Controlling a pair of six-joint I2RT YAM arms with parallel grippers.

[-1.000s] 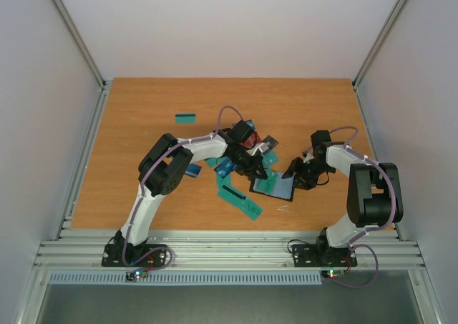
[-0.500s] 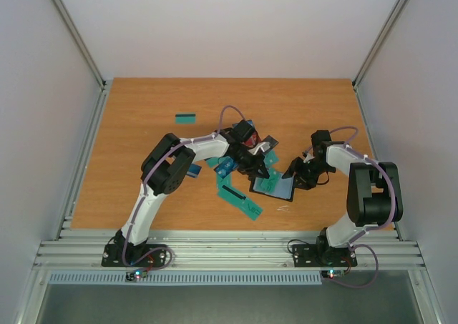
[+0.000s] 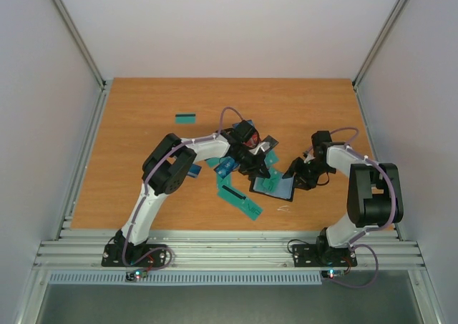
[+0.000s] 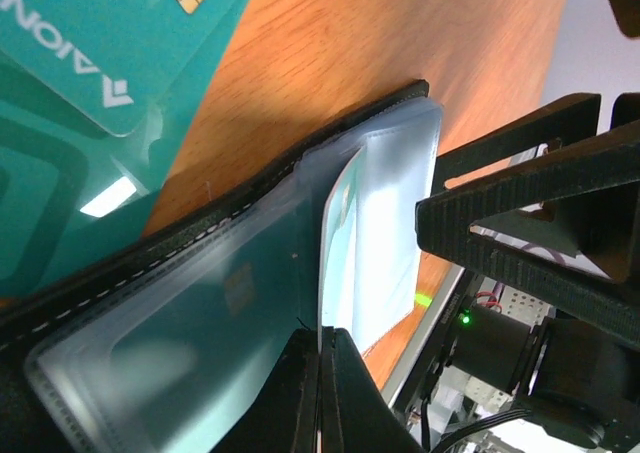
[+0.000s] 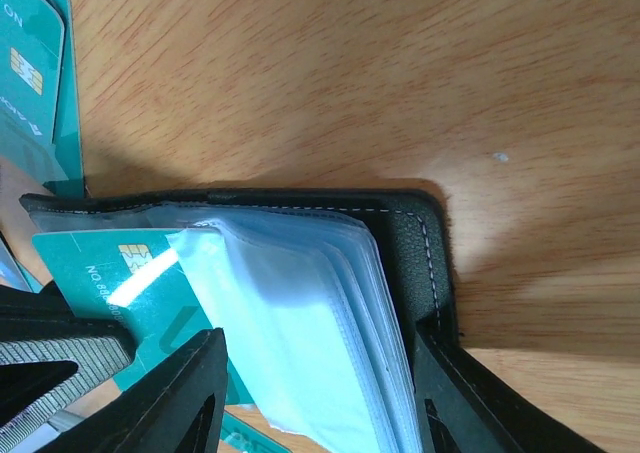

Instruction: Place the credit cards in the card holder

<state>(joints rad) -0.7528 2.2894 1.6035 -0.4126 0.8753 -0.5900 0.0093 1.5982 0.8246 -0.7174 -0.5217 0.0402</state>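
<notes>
Card holder (image 3: 274,187) lay open on the tabletop (image 3: 143,124), well apart from every edge, with loose credit cards (image 3: 240,197) just beside its left edge. Left gripper (image 4: 321,373) was clenched on 1 teal card (image 5: 95,273) at the clear sleeves (image 5: 300,313). Right gripper (image 5: 320,403) was spread, straddling the sleeves' free edges.

On my feed the card holder (image 5: 425,238) is black with a line of white stitching near its edge, and its sleeves (image 5: 300,363) are clear with a pale blue-white cast. The teal card (image 5: 95,273) beside them carries a gold chip and white lettering. The table (image 5: 350,63) is orange-brown with wood grain, a lone card (image 3: 186,118) is teal with a black stripe, and the left arm (image 3: 142,213) and right arm (image 3: 342,227) are white with black joints and lilac cables.
</notes>
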